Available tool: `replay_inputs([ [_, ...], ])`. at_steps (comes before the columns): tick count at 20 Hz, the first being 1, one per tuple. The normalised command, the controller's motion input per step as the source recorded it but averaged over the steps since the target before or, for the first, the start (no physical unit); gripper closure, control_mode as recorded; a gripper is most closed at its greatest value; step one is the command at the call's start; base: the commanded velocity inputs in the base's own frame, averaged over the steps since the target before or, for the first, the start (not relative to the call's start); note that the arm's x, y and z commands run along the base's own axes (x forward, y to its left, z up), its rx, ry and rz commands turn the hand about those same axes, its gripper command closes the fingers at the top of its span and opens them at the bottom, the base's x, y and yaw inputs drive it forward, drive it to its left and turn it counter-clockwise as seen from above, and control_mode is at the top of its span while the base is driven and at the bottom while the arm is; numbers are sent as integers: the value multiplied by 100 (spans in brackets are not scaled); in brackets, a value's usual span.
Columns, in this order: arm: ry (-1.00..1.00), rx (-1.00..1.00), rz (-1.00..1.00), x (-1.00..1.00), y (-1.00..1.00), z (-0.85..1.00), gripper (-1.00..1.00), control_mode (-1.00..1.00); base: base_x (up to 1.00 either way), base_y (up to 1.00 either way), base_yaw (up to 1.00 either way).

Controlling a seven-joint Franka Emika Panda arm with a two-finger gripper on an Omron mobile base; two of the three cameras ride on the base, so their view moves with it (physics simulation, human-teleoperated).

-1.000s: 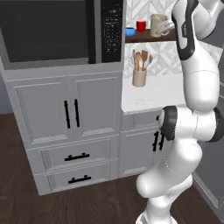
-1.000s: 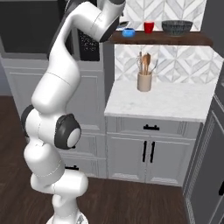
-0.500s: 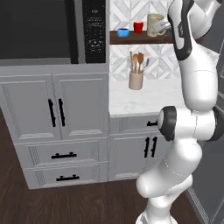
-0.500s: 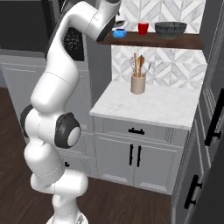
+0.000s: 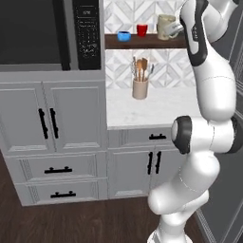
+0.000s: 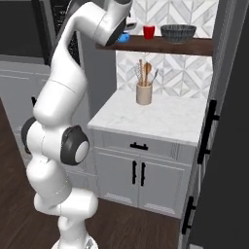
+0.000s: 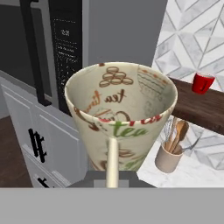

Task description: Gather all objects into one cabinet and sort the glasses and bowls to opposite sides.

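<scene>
My gripper [image 5: 177, 29] is shut on the handle of the cream mug [image 5: 166, 27], holding it upright well in front of the dark-brown shelf [image 5: 142, 42]. The hand view looks into the printed mug [image 7: 122, 118], its handle [image 7: 112, 162] facing the camera. On the shelf stand the blue bowl [image 5: 124, 35] and, to its right, the red cup [image 5: 142, 30]. From the right, the shelf [image 6: 160, 45] carries the red cup [image 6: 149, 32] and the dark grey bowl [image 6: 178, 33] further right. The blue bowl [image 6: 125, 37] peeks out beside my arm there.
A tan utensil crock [image 5: 140, 88] stands on the white marble counter [image 5: 156, 109] under the shelf. The black microwave [image 5: 47, 33] sits left of the shelf above grey cupboards [image 5: 57, 123]. A tall dark panel [image 6: 228, 136] borders the counter on the right.
Both base views have slid sideways as the base drove, bringing the shelf and counter nearer the middle. The mug stays in my shut gripper, out in front of the shelf.
</scene>
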Motion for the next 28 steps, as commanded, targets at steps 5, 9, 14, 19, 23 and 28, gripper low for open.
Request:
replay_inputs([
  [5, 0, 0, 0, 0, 0, 0, 100, 100, 96, -5, 0],
  [9, 0, 0, 0, 0, 0, 0, 100, 100, 84, -26, 0],
  [14, 0, 0, 0, 0, 0, 0, 100, 100, 35, -24, 0],
  [19, 0, 0, 0, 0, 0, 0, 100, 100, 1, 0, 0],
  [23, 0, 0, 0, 0, 0, 0, 100, 100, 0, 0, 0],
  [28, 0, 0, -1, -1, -12, -32, 100, -100, 0, 0, 0],
])
